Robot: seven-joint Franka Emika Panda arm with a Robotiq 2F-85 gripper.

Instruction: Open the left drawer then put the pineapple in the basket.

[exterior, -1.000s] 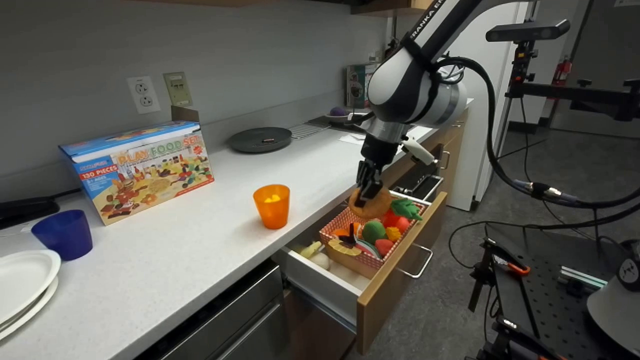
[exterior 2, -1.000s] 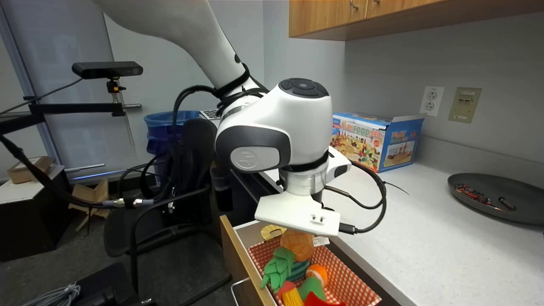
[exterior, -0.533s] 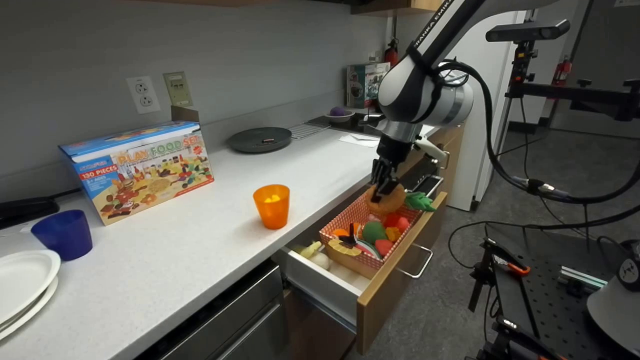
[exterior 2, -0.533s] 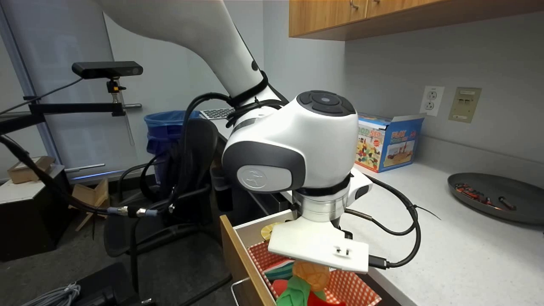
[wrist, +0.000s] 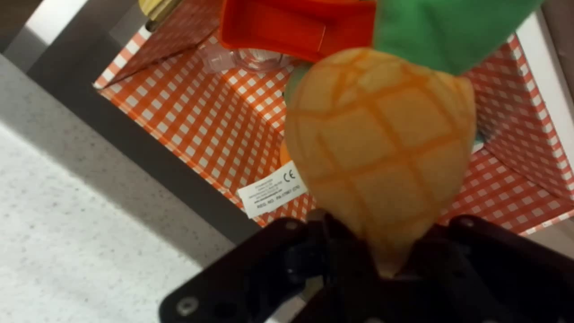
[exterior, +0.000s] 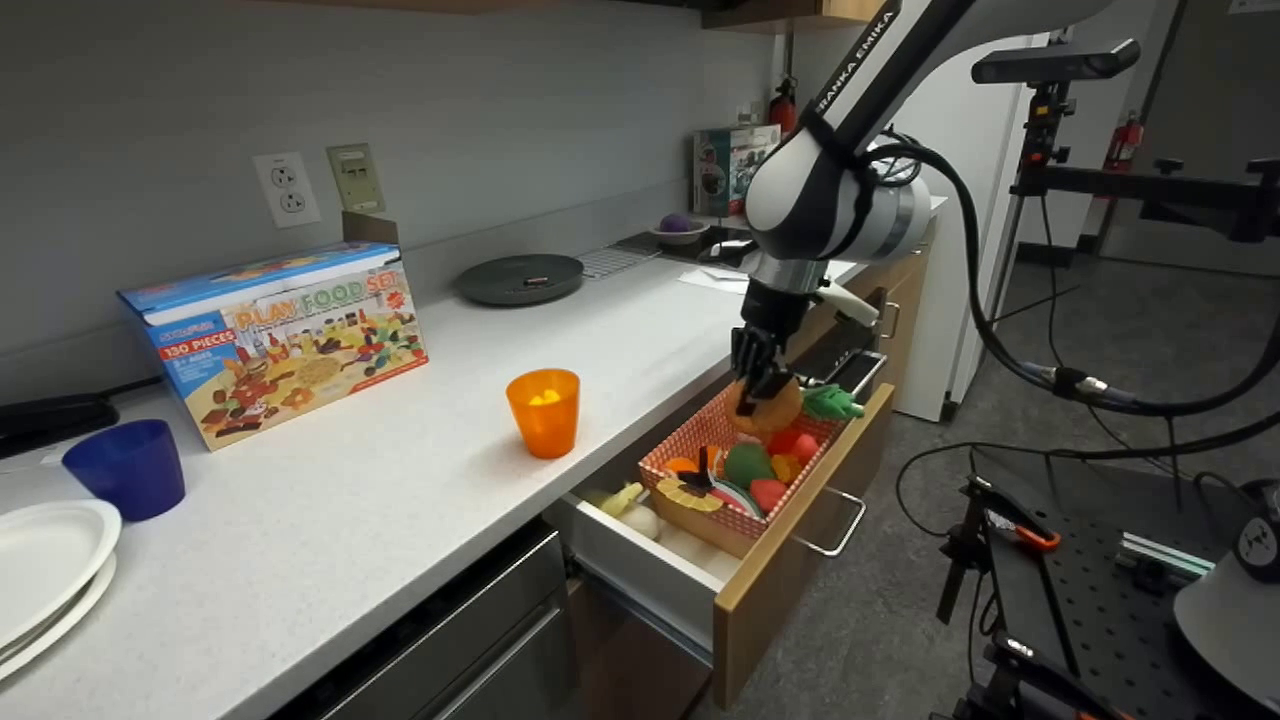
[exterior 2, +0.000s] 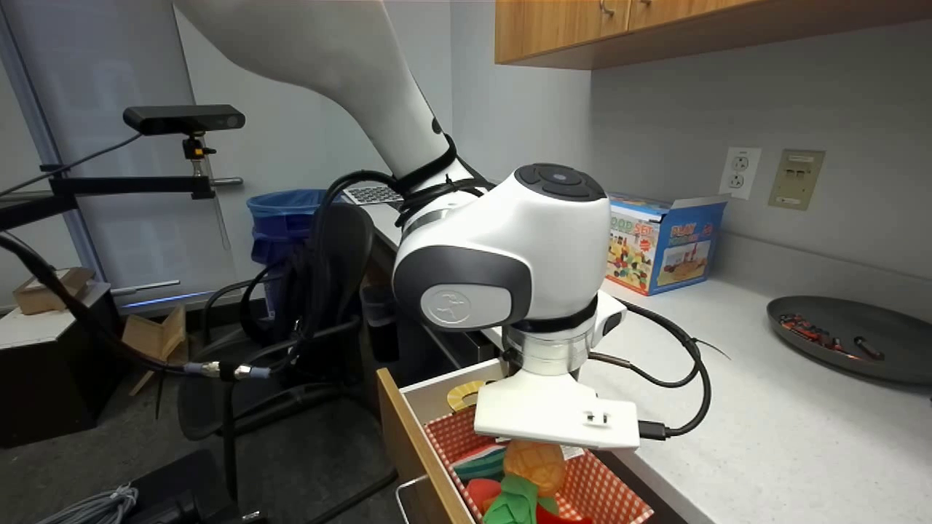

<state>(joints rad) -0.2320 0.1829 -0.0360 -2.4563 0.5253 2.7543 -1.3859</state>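
Note:
The left drawer (exterior: 800, 540) is pulled open; it also shows in the other exterior picture (exterior 2: 408, 429). The red-and-white checked basket (exterior: 690, 438) sits inside it with several toy foods in it. The pineapple (exterior: 780, 412), orange with green leaves (exterior: 830, 403), is over the far end of the basket. My gripper (exterior: 752, 388) is shut on its narrow end and points down. In the wrist view the gripper (wrist: 383, 233) has its fingers on both sides of the pineapple (wrist: 381, 134), with the basket wall (wrist: 193, 130) below. Whether the pineapple touches things in the basket I cannot tell.
The counter edge (exterior: 480, 530) runs beside the drawer. An orange cup (exterior: 545, 415), a play food box (exterior: 290, 340) and a dark pan (exterior: 520, 280) stand on the counter. A red toy container (wrist: 296, 27) lies in the basket.
Over the last second my gripper has carried the pineapple along the basket towards its far end in an exterior view, then slightly back and lower. The drawer and basket have not moved.

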